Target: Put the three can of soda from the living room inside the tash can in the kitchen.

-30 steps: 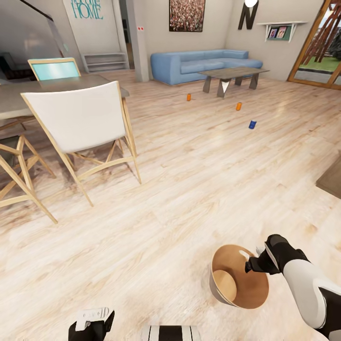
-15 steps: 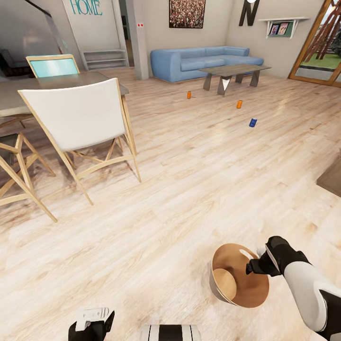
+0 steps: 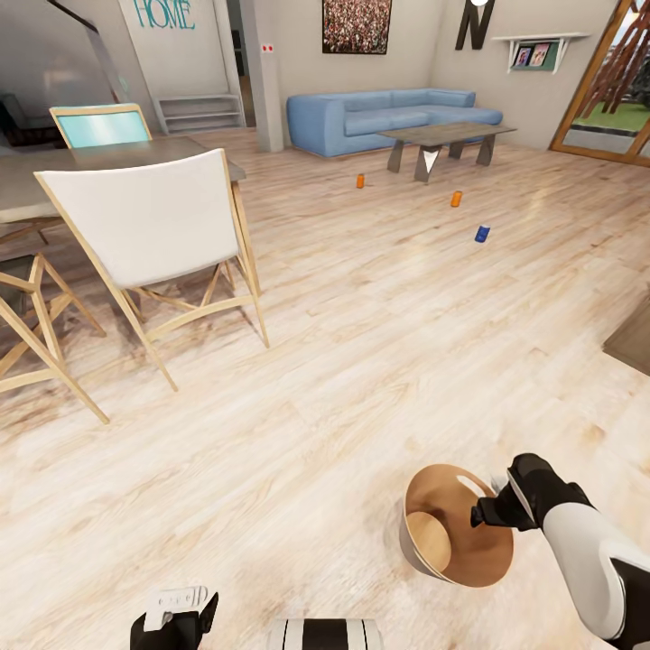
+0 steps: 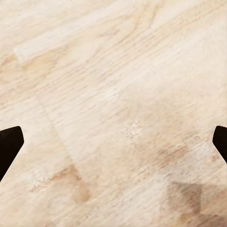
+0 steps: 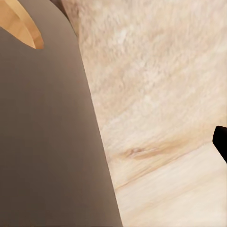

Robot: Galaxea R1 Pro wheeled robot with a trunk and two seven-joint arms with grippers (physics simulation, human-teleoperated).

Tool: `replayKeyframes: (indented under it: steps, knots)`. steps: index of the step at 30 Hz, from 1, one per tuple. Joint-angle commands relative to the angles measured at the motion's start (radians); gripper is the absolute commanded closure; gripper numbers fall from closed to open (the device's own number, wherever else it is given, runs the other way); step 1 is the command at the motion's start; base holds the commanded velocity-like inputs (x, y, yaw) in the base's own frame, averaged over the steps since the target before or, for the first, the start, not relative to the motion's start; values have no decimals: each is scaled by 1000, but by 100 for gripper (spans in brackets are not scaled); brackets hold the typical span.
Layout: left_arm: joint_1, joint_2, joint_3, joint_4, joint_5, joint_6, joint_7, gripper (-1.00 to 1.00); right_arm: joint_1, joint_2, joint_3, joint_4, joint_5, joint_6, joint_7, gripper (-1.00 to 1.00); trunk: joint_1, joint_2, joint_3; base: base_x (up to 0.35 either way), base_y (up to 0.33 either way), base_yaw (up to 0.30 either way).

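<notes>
bright even daylight, soft shadows under chair [image 3: 153, 235]; wrist views blurred, floor [image 3: 361, 361] lightly glossy

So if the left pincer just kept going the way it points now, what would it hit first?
Most likely the bare wood floor: the left wrist view looks along the open left pincer at planks alone, with nothing between its tips. How far off the floor lies is unclear.

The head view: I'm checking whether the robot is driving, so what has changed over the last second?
The whole picture shifted slightly at first, so the camera moved; then it settled. The right claw stays at the trash can's rim, carrying it. The three soda cans lie unmoved on the floor.
</notes>
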Motion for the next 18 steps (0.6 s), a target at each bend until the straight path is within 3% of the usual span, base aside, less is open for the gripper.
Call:
replayKeyframes:
  steps: [1, 8, 9, 18]
  knots:
    - [0, 0, 0, 0, 0, 0, 0, -100, 3, 0, 0, 6, 0, 0, 0, -100, 0, 0, 0, 0, 0, 0]
    - [0, 0, 0, 0, 0, 0, 0, -100, 9, -1, 0, 6, 1, 0, 0, -100, 0, 0, 0, 0, 0, 0]
    - [0, 0, 0, 0, 0, 0, 0, -100, 10, -1, 1, 6, 1, 0, 0, 100, 0, 0, 0, 0, 0, 0]
    - [0, 0, 0, -1, 0, 0, 0, -100, 12, -5, 1, 13, 1, 1, -1, 100, 0, 0, 0, 0, 0, 0]
